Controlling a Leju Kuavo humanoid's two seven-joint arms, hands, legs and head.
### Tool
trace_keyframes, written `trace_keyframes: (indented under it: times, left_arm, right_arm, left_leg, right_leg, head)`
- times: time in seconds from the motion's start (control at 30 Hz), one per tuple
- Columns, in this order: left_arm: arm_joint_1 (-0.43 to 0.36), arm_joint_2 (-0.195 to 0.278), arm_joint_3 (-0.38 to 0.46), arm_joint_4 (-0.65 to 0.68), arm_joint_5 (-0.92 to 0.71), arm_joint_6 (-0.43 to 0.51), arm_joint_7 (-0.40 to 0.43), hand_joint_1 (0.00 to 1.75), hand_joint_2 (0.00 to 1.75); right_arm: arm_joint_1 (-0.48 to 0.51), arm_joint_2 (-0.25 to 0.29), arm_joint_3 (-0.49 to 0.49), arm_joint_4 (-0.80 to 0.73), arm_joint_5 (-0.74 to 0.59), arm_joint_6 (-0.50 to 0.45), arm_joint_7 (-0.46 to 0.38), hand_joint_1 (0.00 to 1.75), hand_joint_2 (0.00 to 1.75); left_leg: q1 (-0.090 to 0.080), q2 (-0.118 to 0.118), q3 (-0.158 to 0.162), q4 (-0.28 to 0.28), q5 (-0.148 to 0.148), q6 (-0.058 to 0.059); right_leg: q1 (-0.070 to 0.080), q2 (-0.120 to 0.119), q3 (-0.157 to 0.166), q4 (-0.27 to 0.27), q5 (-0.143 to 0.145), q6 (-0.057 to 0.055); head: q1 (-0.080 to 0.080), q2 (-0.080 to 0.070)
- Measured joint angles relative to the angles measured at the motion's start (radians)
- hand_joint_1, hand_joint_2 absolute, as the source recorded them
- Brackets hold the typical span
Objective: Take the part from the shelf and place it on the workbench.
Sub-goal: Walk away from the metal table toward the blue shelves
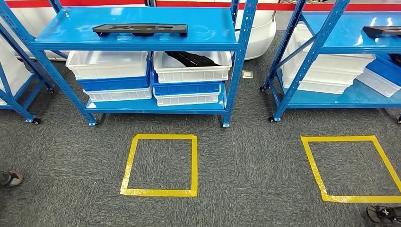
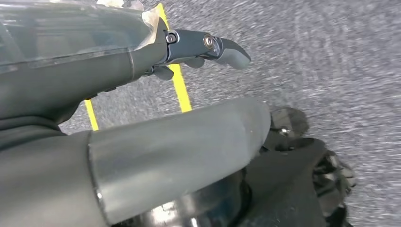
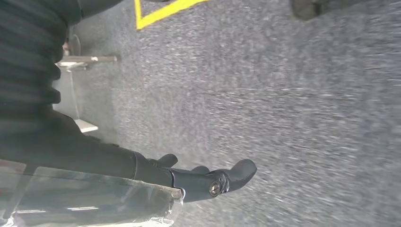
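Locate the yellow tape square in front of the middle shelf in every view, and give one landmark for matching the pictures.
Head view: the yellow tape square lies on the grey carpet, low and centre, before the shelf.
Left wrist view: yellow tape strips show behind the left hand; which square they belong to cannot be told.
Right wrist view: a yellow tape corner at the frame edge; which square cannot be told.
Shared landmark: the carpet.
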Motion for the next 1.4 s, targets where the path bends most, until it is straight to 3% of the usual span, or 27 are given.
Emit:
trace_keyframes:
  times: [0.03, 0.13, 0.2, 0.23, 0.3, 0.33, 0.37, 0.4, 0.47, 0.53, 0.6, 0.7, 0.73, 0.8, 0.87, 0.9, 0.93, 0.97, 1.0, 1.07, 1.17, 1.23, 1.33, 1.37, 1.4]
  left_arm:
    - [0.000, 0.000, 0.001, 0.000, 0.000, 0.001, -0.001, 0.00, 0.00]
    - [0.000, 0.002, 0.005, 0.000, 0.001, 0.003, -0.001, 0.00, 0.00]
    - [-0.001, 0.002, 0.006, 0.000, 0.001, 0.003, -0.001, 0.00, 0.00]
    - [-0.001, 0.002, 0.006, 0.000, 0.001, 0.003, -0.001, 0.00, 0.00]
    - [0.000, 0.002, 0.007, 0.000, 0.001, 0.003, -0.001, 0.00, 0.00]
    - [0.001, 0.002, 0.007, 0.000, 0.001, 0.003, -0.001, 0.00, 0.00]
    - [0.002, 0.002, 0.007, 0.000, 0.001, 0.003, -0.002, 0.00, 0.00]
    - [0.003, 0.002, 0.007, 0.000, 0.001, 0.003, -0.002, 0.00, 0.00]
    - [0.004, 0.003, 0.008, 0.000, 0.001, 0.002, -0.002, 0.00, 0.00]
    - [0.002, 0.006, 0.008, 0.000, 0.000, 0.002, -0.001, 0.00, 0.00]
    - [-0.001, 0.008, 0.009, 0.000, -0.002, 0.002, -0.001, 0.00, 0.00]
    - [0.000, 0.007, 0.010, 0.000, -0.004, 0.001, 0.000, 0.00, 0.00]
    - [-0.001, 0.006, 0.010, 0.000, -0.006, 0.001, 0.001, 0.00, 0.00]
    - [-0.002, 0.004, 0.010, 0.000, -0.009, 0.000, 0.002, 0.00, 0.00]
    - [-0.003, 0.003, 0.010, 0.000, -0.012, -0.001, 0.004, 0.00, 0.00]
    - [-0.002, 0.002, 0.010, 0.000, -0.013, -0.002, 0.005, 0.00, 0.00]
    - [-0.002, 0.002, 0.010, 0.000, -0.014, -0.002, 0.005, 0.00, 0.00]
    - [-0.002, 0.001, 0.010, 0.000, -0.015, -0.002, 0.006, 0.00, 0.00]
    - [-0.002, 0.001, 0.010, 0.000, -0.017, -0.003, 0.006, 0.00, 0.00]
    - [-0.003, 0.001, 0.010, 0.000, -0.019, -0.004, 0.006, 0.00, 0.00]
    - [-0.005, 0.002, 0.010, 0.000, -0.020, -0.004, 0.006, 0.00, 0.00]
    - [-0.006, 0.002, 0.010, 0.000, -0.021, -0.004, 0.006, 0.00, 0.00]
    - [-0.006, 0.002, 0.010, 0.000, -0.023, -0.004, 0.006, 0.00, 0.00]
    - [-0.005, 0.002, 0.010, 0.000, -0.024, -0.004, 0.006, 0.00, 0.00]
    - [-0.004, 0.002, 0.010, 0.000, -0.024, -0.004, 0.006, 0.00, 0.00]
  right_arm:
    - [0.000, 0.000, 0.000, 0.000, 0.000, 0.001, -0.002, 0.00, 1.75]
    - [-0.001, -0.001, 0.001, 0.000, 0.000, 0.002, -0.007, 0.00, 1.75]
    - [0.000, -0.001, 0.001, 0.000, 0.000, 0.002, -0.008, 0.00, 1.75]
    - [0.000, -0.001, 0.002, 0.000, 0.000, 0.002, -0.009, 0.00, 1.75]
    - [0.000, 0.000, 0.002, 0.000, 0.000, 0.002, -0.009, 0.00, 1.75]
    - [0.000, 0.000, 0.002, 0.000, 0.000, 0.002, -0.010, 0.00, 1.75]
    - [0.000, 0.000, 0.002, 0.000, 0.000, 0.002, -0.010, 0.00, 1.75]
    - [0.000, 0.001, 0.002, 0.000, -0.001, 0.002, -0.011, 0.00, 1.75]
    - [0.001, 0.002, 0.001, 0.000, -0.004, 0.002, -0.012, 0.00, 1.75]
    - [-0.001, 0.006, 0.001, 0.001, -0.006, 0.001, -0.014, 0.00, 1.75]
    - [-0.003, 0.008, 0.001, 0.002, -0.007, 0.001, -0.014, 0.00, 1.75]
    - [-0.004, 0.009, 0.001, 0.002, -0.010, -0.001, -0.015, 0.00, 1.75]
    - [-0.004, 0.008, 0.001, 0.002, -0.011, -0.002, -0.015, 0.00, 1.75]
    - [-0.003, 0.007, 0.001, 0.002, -0.014, -0.002, -0.016, 0.00, 1.75]
    - [-0.001, 0.004, 0.001, 0.002, -0.015, -0.002, -0.016, 0.00, 1.75]
    - [0.000, 0.002, 0.001, 0.002, -0.015, -0.002, -0.016, 0.00, 1.75]
    - [0.001, 0.000, 0.001, 0.002, -0.016, -0.002, -0.016, 0.00, 1.75]
    - [0.002, -0.001, 0.001, 0.002, -0.016, -0.002, -0.016, 0.00, 1.75]
    - [0.002, -0.002, 0.000, 0.002, -0.016, -0.002, -0.017, 0.00, 1.75]
    - [0.001, -0.002, 0.000, 0.002, -0.017, -0.002, -0.017, 0.00, 1.75]
    - [-0.001, -0.003, 0.000, 0.003, -0.016, -0.001, -0.018, 0.00, 1.75]
    - [0.000, -0.003, 0.000, 0.002, -0.017, -0.001, -0.018, 0.00, 1.75]
    - [0.000, -0.003, 0.000, 0.002, -0.018, 0.000, -0.018, 0.00, 1.75]
    - [-0.001, -0.003, 0.000, 0.002, -0.018, 0.000, -0.018, 0.00, 1.75]
    - [0.000, -0.003, 0.000, 0.002, -0.019, 0.000, -0.018, 0.00, 1.75]
  left_leg:
    - [-0.002, 0.000, 0.004, 0.000, -0.009, -0.007]
    - [0.002, 0.002, 0.012, -0.001, -0.025, -0.022]
    - [0.008, 0.004, -0.001, 0.038, -0.048, -0.031]
    - [0.010, 0.005, -0.027, 0.089, -0.071, -0.035]
    - [0.010, 0.007, -0.116, 0.234, -0.122, -0.038]
    - [0.010, 0.007, -0.158, 0.289, -0.130, -0.038]
    - [0.010, 0.007, -0.186, 0.311, -0.117, -0.036]
    - [0.009, 0.007, -0.193, 0.289, -0.081, -0.031]
    - [0.002, 0.007, -0.160, 0.165, 0.015, -0.011]
    - [-0.008, 0.010, -0.124, 0.066, 0.060, 0.010]
    - [-0.016, 0.012, -0.114, 0.045, 0.053, 0.020]
    - [-0.010, 0.009, -0.082, 0.010, 0.062, 0.027]
    - [-0.006, 0.009, -0.068, -0.002, 0.066, 0.028]
    - [-0.006, 0.011, -0.055, -0.009, 0.060, 0.030]
    - [-0.005, 0.009, -0.044, -0.008, 0.049, 0.028]
    - [-0.003, 0.007, -0.036, -0.008, 0.042, 0.025]
    - [-0.001, 0.005, -0.026, -0.008, 0.034, 0.021]
    - [0.001, 0.004, -0.016, -0.007, 0.025, 0.014]
    - [0.000, 0.003, -0.008, -0.006, 0.014, 0.007]
    - [-0.003, 0.004, 0.003, -0.005, -0.005, -0.008]
    - [0.000, 0.006, 0.011, -0.005, -0.021, -0.024]
    - [0.005, 0.006, -0.016, 0.054, -0.052, -0.032]
    - [0.007, 0.007, -0.144, 0.266, -0.129, -0.039]
    - [0.007, 0.007, -0.179, 0.307, -0.129, -0.039]
    - [0.007, 0.007, -0.196, 0.310, -0.106, -0.037]
  right_leg:
    - [0.001, 0.000, 0.015, -0.032, 0.012, -0.007]
    - [0.004, 0.002, 0.025, -0.040, 0.006, -0.038]
    - [0.002, 0.004, 0.035, -0.042, -0.002, -0.054]
    - [0.001, 0.003, 0.040, -0.043, -0.006, -0.062]
    - [0.006, 0.003, 0.050, -0.043, -0.017, -0.076]
    - [0.009, 0.003, 0.055, -0.043, -0.022, -0.080]
    - [0.012, 0.005, 0.062, -0.043, -0.028, -0.083]
    - [0.015, 0.007, 0.070, -0.043, -0.033, -0.083]
    - [0.019, 0.010, 0.086, -0.044, -0.045, -0.083]
    - [0.026, 0.010, 0.095, -0.045, -0.057, -0.076]
    - [0.026, 0.008, 0.098, -0.048, -0.065, -0.065]
    - [0.026, 0.004, 0.097, -0.029, -0.080, -0.054]
    - [0.027, 0.003, 0.079, 0.010, -0.097, -0.054]
    - [0.020, 0.003, 0.002, 0.141, -0.143, -0.054]
    - [0.012, 0.003, -0.065, 0.231, -0.155, -0.041]
    - [0.007, 0.003, -0.072, 0.220, -0.135, -0.029]
    - [0.002, 0.002, -0.058, 0.169, -0.100, -0.016]
    - [-0.003, 0.001, -0.032, 0.094, -0.058, -0.004]
    - [-0.004, -0.001, -0.003, 0.028, -0.025, 0.002]
    - [-0.001, -0.001, 0.030, -0.040, 0.002, -0.010]
    - [0.000, 0.002, 0.039, -0.043, -0.008, -0.042]
    - [-0.005, 0.003, 0.048, -0.045, -0.014, -0.058]
    - [0.002, 0.003, 0.062, -0.046, -0.029, -0.078]
    - [0.005, 0.004, 0.068, -0.046, -0.034, -0.081]
    - [0.007, 0.006, 0.076, -0.046, -0.040, -0.082]
  head:
    - [0.000, 0.000]
    - [-0.003, 0.000]
    - [-0.004, 0.000]
    - [-0.005, 0.000]
    - [-0.005, 0.000]
    - [-0.005, 0.000]
    - [-0.005, 0.000]
    - [-0.005, 0.000]
    - [-0.005, 0.000]
    - [-0.004, 0.000]
    - [-0.003, 0.000]
    - [-0.004, 0.000]
    - [-0.003, 0.000]
    - [-0.002, 0.000]
    - [-0.002, 0.000]
    - [-0.001, 0.000]
    - [-0.001, 0.000]
    - [-0.001, 0.000]
    - [0.000, 0.000]
    - [0.000, 0.000]
    - [-0.002, 0.000]
    - [-0.004, 0.000]
    - [-0.005, 0.000]
    - [-0.005, 0.000]
    - [-0.005, 0.000]
